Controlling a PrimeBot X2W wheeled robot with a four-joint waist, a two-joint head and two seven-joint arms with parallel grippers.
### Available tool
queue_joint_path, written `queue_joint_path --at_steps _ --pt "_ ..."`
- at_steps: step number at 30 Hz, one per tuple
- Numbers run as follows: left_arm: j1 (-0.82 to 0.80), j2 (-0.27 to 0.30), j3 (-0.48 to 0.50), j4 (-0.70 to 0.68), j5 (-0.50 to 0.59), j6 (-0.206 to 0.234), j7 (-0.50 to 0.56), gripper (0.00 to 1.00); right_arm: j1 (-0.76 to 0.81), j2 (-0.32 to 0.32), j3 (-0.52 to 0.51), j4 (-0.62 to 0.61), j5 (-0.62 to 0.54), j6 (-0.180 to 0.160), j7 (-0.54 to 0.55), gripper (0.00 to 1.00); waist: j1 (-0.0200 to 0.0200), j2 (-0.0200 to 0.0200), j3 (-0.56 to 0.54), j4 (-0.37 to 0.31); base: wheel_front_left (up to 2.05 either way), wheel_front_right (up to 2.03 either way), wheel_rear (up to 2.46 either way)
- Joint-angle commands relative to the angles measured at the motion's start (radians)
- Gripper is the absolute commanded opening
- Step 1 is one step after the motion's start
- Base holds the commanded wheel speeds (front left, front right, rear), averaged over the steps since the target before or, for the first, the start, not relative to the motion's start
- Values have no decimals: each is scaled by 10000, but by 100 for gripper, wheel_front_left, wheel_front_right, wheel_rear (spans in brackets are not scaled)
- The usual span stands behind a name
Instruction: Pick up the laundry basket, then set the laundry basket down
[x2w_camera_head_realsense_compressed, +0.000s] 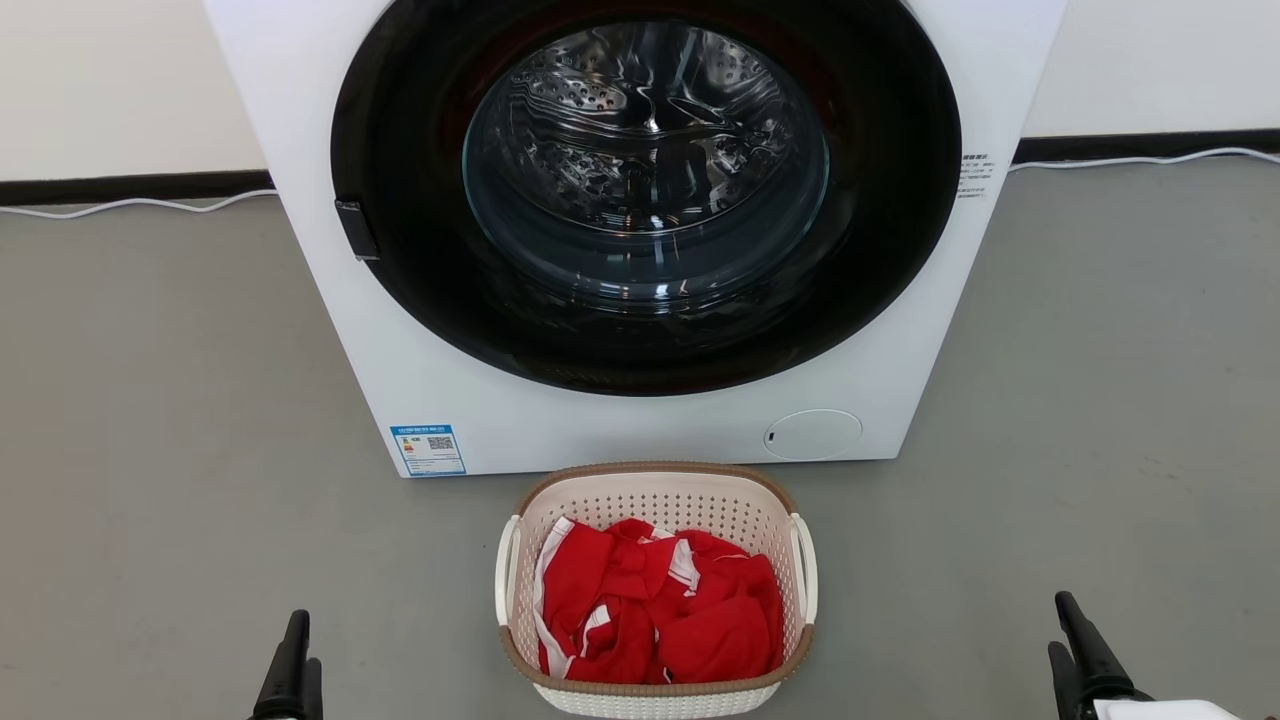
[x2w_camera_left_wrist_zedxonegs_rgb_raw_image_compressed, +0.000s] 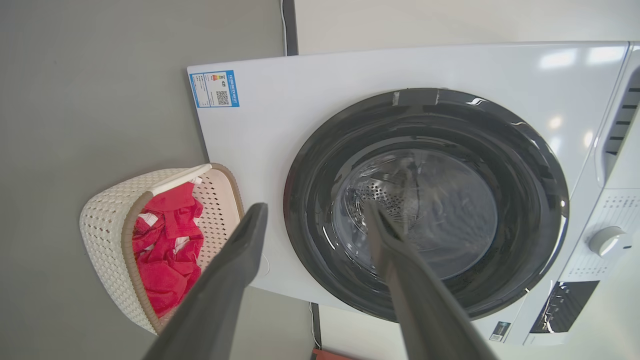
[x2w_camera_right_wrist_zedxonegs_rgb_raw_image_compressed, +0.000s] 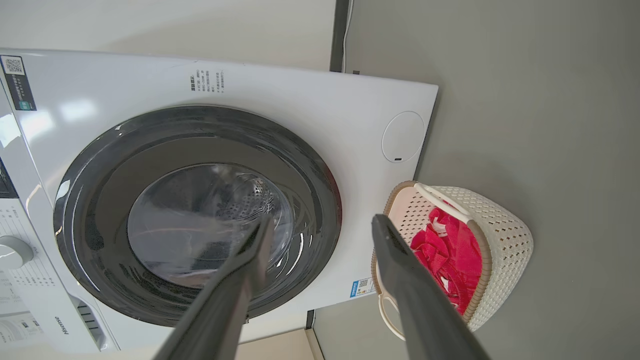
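A: Start at the left of the head view. What is there?
B: The left gripper (x2w_camera_head_realsense_compressed: 300, 640), low over the grey floor (x2w_camera_head_realsense_compressed: 150, 400) and well apart from the laundry basket (x2w_camera_head_realsense_compressed: 655, 500). From above, its fingers nearly overlap. The left wrist view looks along them and shows them spread wide with nothing between.
A: And the middle?
B: The basket stands upright on the floor, just in front of the washing machine (x2w_camera_head_realsense_compressed: 330, 300), below its round glass door (x2w_camera_head_realsense_compressed: 645, 160). Red clothes (x2w_camera_head_realsense_compressed: 660, 600) are heaped inside. Both white loop handles (x2w_camera_head_realsense_compressed: 505, 570) are untouched.
A: What do the wrist views add?
B: The left wrist view takes in the machine's dial (x2w_camera_left_wrist_zedxonegs_rgb_raw_image_compressed: 607, 241) and a dark display (x2w_camera_left_wrist_zedxonegs_rgb_raw_image_compressed: 562, 305). The right wrist view gives the basket's perforated outer wall from the side.
A: The right side?
B: The right gripper (x2w_camera_head_realsense_compressed: 1062, 625) sits at the lower right, also clear of the basket. In its own wrist view the fingers stand parted and empty
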Motion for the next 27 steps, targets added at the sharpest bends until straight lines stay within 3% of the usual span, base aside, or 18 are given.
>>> queue_joint_path --at_steps 1,13,27 --pt "-209 126 -17 -306 128 -21 -119 100 -209 -152 89 -344 -333 7 -188 100 -2 0 -2 -3 0 0 0" --pt "-228 160 -231 -293 1369 -32 -469 100 -211 -180 320 -519 -2321 10 -539 100 -2 0 -11 -18 0 0 0" --pt "-258 242 -387 -357 3872 -45 -878 100 -211 -213 489 -747 -4947 14 -948 100 -2 0 -11 -17 0 0 0"
